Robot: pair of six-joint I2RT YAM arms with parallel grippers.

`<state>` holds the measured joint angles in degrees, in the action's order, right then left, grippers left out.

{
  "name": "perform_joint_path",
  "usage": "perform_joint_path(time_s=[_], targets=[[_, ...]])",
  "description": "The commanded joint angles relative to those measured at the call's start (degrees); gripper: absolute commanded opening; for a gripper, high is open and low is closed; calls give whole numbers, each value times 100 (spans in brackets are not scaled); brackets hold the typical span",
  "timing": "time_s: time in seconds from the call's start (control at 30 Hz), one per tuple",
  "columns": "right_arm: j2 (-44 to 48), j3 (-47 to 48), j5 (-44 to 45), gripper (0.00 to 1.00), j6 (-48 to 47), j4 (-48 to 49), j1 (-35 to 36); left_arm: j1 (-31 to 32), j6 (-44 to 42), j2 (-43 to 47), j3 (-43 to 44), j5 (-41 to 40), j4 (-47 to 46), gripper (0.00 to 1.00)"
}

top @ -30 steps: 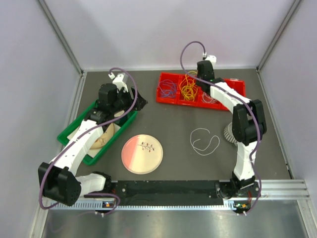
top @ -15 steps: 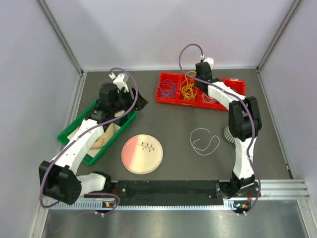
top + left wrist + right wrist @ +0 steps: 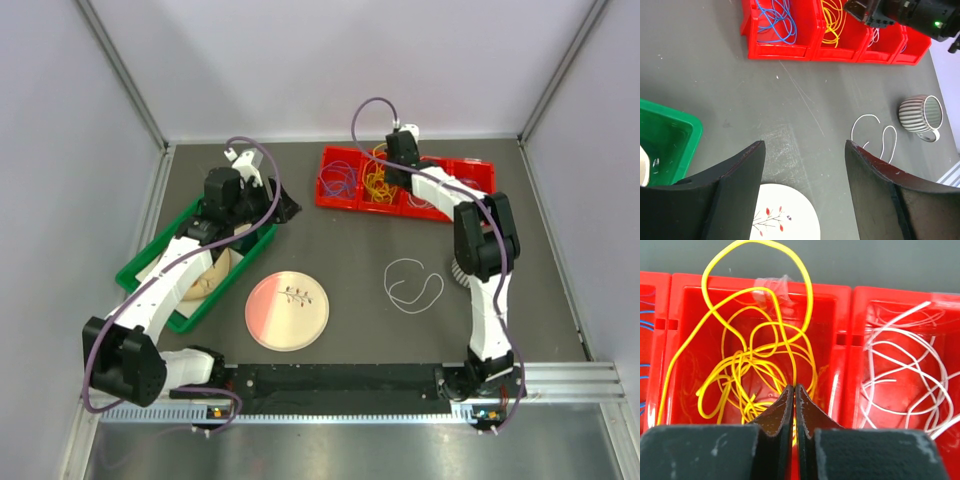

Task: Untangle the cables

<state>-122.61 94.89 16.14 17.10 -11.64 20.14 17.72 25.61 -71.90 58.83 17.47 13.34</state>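
The cables lie sorted in a red divided bin at the back right: blue-purple, yellow and white. One more white cable lies loose on the table. My right gripper hangs over the yellow compartment, its jaws pressed together on a yellow cable that loops up over the bin's rim. The white cables fill the compartment to its right. My left gripper stands open and empty above the table, between the green bin and the red one.
A green bin holding pale items sits at the left. A pink-white plate lies front centre. A striped mug stands right of the loose white cable. Walls enclose the table on three sides.
My right gripper has moved down over the red bin. The left arm has barely shifted.
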Motion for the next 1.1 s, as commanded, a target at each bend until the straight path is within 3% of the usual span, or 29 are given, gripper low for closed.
perform_joint_path(time_s=[0.0, 0.13, 0.2, 0.53, 0.6, 0.67, 0.77, 0.9, 0.97, 1.07], targets=[[-403, 739, 371, 0, 47, -477, 130, -22, 67, 0, 155, 133, -306, 70], [-545, 970, 233, 0, 135, -655, 139, -22, 76, -35, 199, 168, -306, 70], [-431, 909, 153, 7, 162, -664, 139, -22, 67, -43, 208, 168, -306, 70], [711, 487, 187, 14, 144, -357, 192, -22, 296, -210, 173, 493, -552, 69], [817, 443, 205, 25, 153, -357, 201, -22, 322, -211, 164, 546, -561, 69], [844, 416, 135, 47, 153, -348, 209, -22, 322, -202, 155, 547, -561, 69], [782, 416, 30, 59, 118, -348, 306, -22, 305, -167, 147, 538, -561, 69], [668, 399, -102, 59, 170, -339, 420, -22, 278, -105, 138, 511, -526, 69], [633, 425, -225, 52, 144, -330, 482, -22, 235, -88, 129, 468, -491, 69], [598, 451, -287, 49, -14, -278, 692, -22, 208, -52, 129, 432, -482, 69]])
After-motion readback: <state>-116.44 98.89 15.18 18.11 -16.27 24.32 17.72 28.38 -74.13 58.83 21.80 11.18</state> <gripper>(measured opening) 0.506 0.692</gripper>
